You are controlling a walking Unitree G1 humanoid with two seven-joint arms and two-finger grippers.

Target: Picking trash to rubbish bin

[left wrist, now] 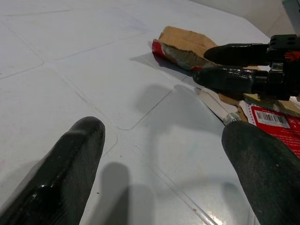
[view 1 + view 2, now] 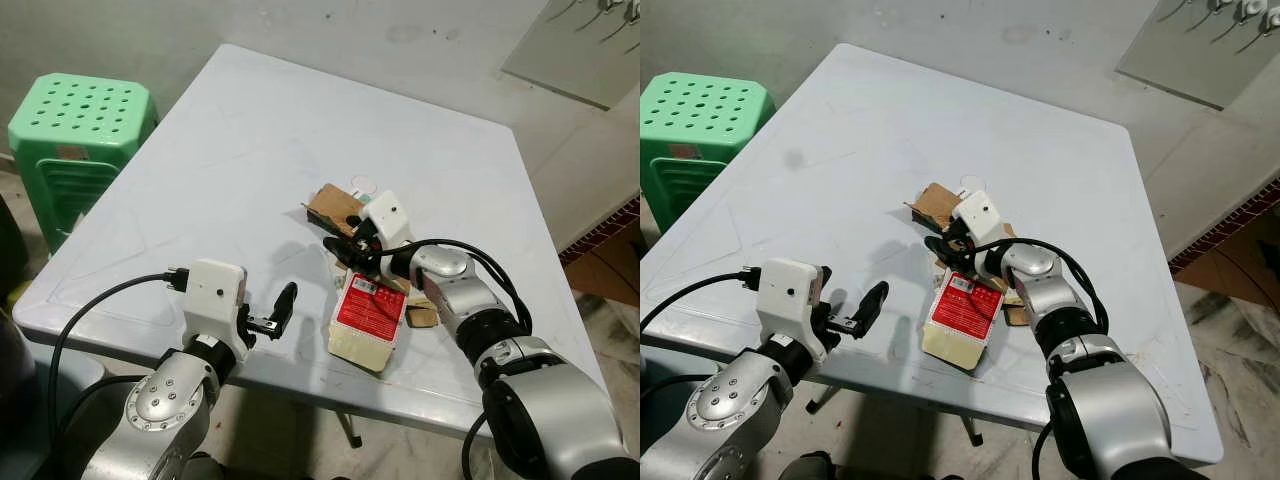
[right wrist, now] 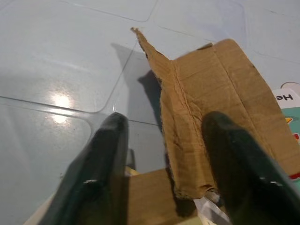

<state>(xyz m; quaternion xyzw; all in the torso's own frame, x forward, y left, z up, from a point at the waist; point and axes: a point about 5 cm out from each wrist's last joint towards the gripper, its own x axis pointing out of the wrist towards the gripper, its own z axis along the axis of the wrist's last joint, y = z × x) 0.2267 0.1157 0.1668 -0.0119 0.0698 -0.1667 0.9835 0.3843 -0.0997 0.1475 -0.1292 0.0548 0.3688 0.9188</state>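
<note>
A pile of trash lies on the white table (image 2: 250, 140). It holds a torn brown cardboard piece (image 2: 335, 205), a red and cream packet (image 2: 368, 315) and small scraps. My right gripper (image 2: 338, 250) is low at the pile, open, with the cardboard's (image 3: 211, 103) ragged edge between its fingers (image 3: 105, 154); one finger lies over the cardboard. My left gripper (image 2: 275, 315) hovers open and empty over the table's front edge, left of the red packet (image 1: 276, 124), pointing toward the pile.
A green plastic stool (image 2: 80, 130) stands beside the table's left side. The table's near edge runs just under my left gripper. A white round scrap (image 2: 362, 184) lies behind the cardboard. Tiled floor (image 2: 610, 300) shows at the right.
</note>
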